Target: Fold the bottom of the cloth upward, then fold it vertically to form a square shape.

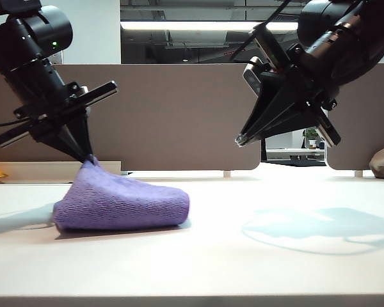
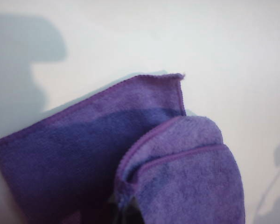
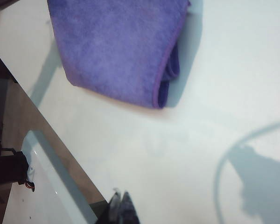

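The left gripper (image 1: 89,157) has a corner of the cloth (image 1: 121,204) pinched between its fingers, lifted into a peak on the left of the table (image 1: 275,268). The cloth already lies doubled, so this looks like the second, vertical fold under way. In the left wrist view the raised stitched edge (image 2: 172,158) curls over the flat layer below. Next, I'd judge, that corner must be carried across and laid down with edges matched. The right gripper (image 1: 240,139) hangs in the air well right of the cloth, fingers pressed together on nothing. There's plenty of bare table to the right and on the near side; the brown partition (image 1: 179,115) lies far behind.
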